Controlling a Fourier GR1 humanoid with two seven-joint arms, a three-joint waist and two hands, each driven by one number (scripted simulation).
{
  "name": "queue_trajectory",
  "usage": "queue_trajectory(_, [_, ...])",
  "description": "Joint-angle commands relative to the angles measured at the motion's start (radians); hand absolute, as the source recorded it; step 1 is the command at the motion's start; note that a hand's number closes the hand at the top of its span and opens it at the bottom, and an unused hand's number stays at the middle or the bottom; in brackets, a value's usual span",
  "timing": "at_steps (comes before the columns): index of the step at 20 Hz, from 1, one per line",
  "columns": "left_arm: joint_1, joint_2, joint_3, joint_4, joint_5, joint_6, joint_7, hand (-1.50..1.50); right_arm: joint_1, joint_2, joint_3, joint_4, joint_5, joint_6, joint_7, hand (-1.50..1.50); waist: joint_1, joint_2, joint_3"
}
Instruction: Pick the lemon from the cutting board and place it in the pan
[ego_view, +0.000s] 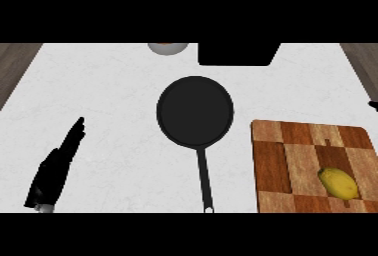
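Nearest, the lemon (338, 182) lies untouched on the cutting board (284, 165) at right, the left hand (57, 165) rests open with straight fingers on the tabletop (111, 90), and farther off the pan (195, 111) waits empty, so the pick comes next.

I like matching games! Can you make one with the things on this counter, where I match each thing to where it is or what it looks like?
Things:
1. lemon
2. pan
3. left hand
4. cutting board

Clues:
A. black and round, in the middle of the counter, handle pointing toward the robot
B. brown wooden patches, at the right
C. yellow, lying on the wood
D. black, fingers straight, at the left

Pairs: 1-C, 2-A, 3-D, 4-B
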Motion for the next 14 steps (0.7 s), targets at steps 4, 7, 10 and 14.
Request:
queue_trajectory(4, [-0.039,-0.008,0.029,0.001,-0.009,-0.037,0.061,0.0,-0.096,0.125,0.078,-0.076,0.06,0.063,0.236,-1.5,-0.001,0.0,0.0])
queue_trajectory(7, [-0.02,-0.044,0.04,0.014,-0.023,-0.036,0.015,0.0,-0.079,0.097,0.041,-0.125,0.087,0.124,0.263,-1.5,-0.008,-0.001,0.0])
queue_trajectory(10, [0.001,-0.02,0.054,0.007,-0.023,-0.047,-0.006,0.0,-0.114,0.083,0.112,-0.121,0.169,0.171,0.287,-1.5,0.001,0.0,0.0])
queue_trajectory(14, [-0.026,-0.052,0.048,-0.009,-0.053,-0.04,0.051,0.0,-0.103,0.166,0.131,-0.176,0.197,0.19,0.413,-1.5,-0.006,-0.001,0.0])
